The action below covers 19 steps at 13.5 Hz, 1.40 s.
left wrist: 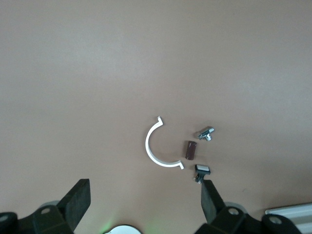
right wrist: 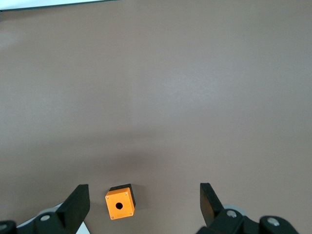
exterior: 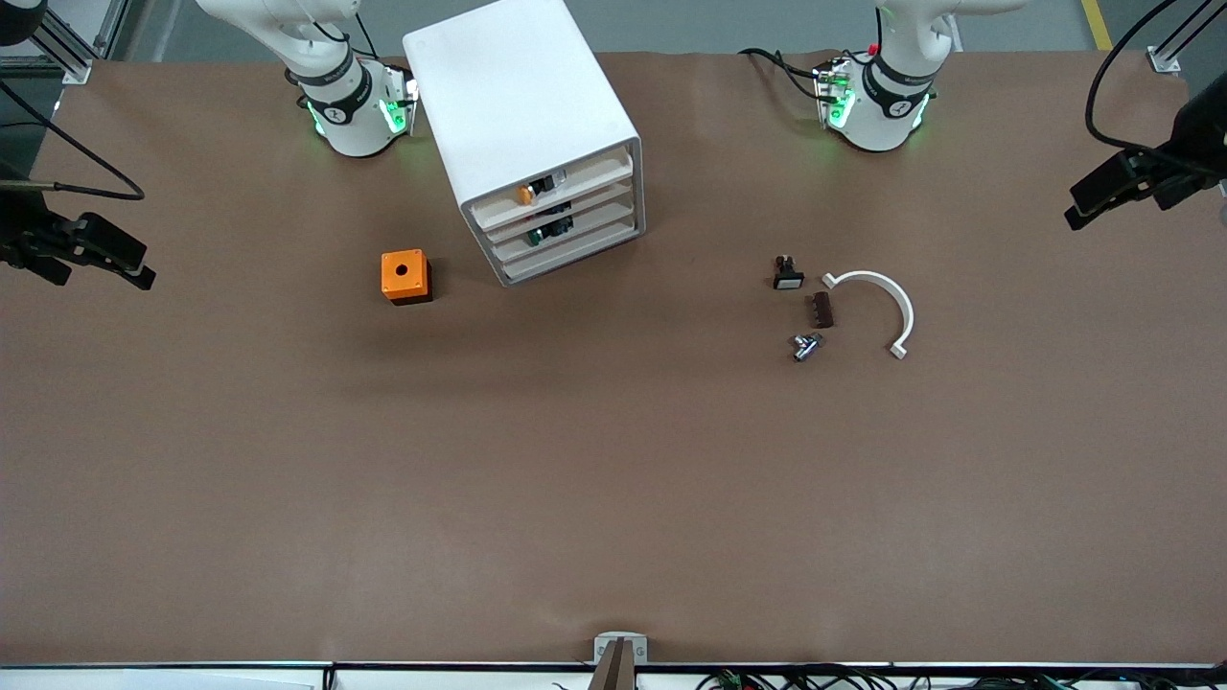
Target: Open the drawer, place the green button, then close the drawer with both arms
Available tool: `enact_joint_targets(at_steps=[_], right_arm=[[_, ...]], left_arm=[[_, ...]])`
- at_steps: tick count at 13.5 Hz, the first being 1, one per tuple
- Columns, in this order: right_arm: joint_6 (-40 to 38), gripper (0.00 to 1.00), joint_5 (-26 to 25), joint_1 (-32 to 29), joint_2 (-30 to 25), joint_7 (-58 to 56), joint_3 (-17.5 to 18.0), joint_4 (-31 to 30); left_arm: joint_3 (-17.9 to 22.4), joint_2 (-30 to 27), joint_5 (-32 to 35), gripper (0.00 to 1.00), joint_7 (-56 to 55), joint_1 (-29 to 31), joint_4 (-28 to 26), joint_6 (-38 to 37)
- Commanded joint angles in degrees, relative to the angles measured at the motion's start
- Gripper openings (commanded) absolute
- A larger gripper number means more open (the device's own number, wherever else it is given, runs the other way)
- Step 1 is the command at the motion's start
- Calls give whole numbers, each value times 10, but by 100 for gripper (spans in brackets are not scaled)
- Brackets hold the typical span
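The white cabinet (exterior: 518, 96) stands between the two arm bases. Its second-tier drawer (exterior: 590, 218) sits level with the other tiers. The green-capped button (exterior: 548, 230) shows at that drawer's front. High over the table at the left arm's end, my left gripper (left wrist: 145, 201) is open and holds nothing. My right gripper (right wrist: 144, 204) hangs open and empty over the table. Both grippers show in the front view.
An orange-capped button (exterior: 525, 195) lies in the top tier. The orange box (exterior: 405, 276) stands beside the cabinet, toward the right arm's end. Toward the left arm's end lie a white-faced black button (exterior: 788, 275), a brown block (exterior: 822, 310), a metal bolt (exterior: 805, 346) and a white arc (exterior: 882, 302).
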Motion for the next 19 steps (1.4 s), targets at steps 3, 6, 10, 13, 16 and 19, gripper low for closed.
enact_joint_targets(at_steps=[3,6,10,13,16,19], right_arm=[[-4,100,1,-5,-6,5,4,-2],[-4,100,1,-5,-6,5,3,-2],[-5,100,1,-6,-6,5,4,-2],[-6,100,1,-5,-6,5,3,-2],[-6,100,1,-5,-6,5,3,-2],[-6,100,1,-5,-6,6,3,-2]], left_arm=[[-12,-40,11,100,38,15,-27,-16],[-11,-43,12,100,64,16,-28,-15],[-10,-40,16,100,98,15,-28,-8],[-12,-36,15,100,99,14,-24,-8],[-13,-31,14,100,98,13,-21,-9],[-19,-25,14,100,90,10,-23,-11]])
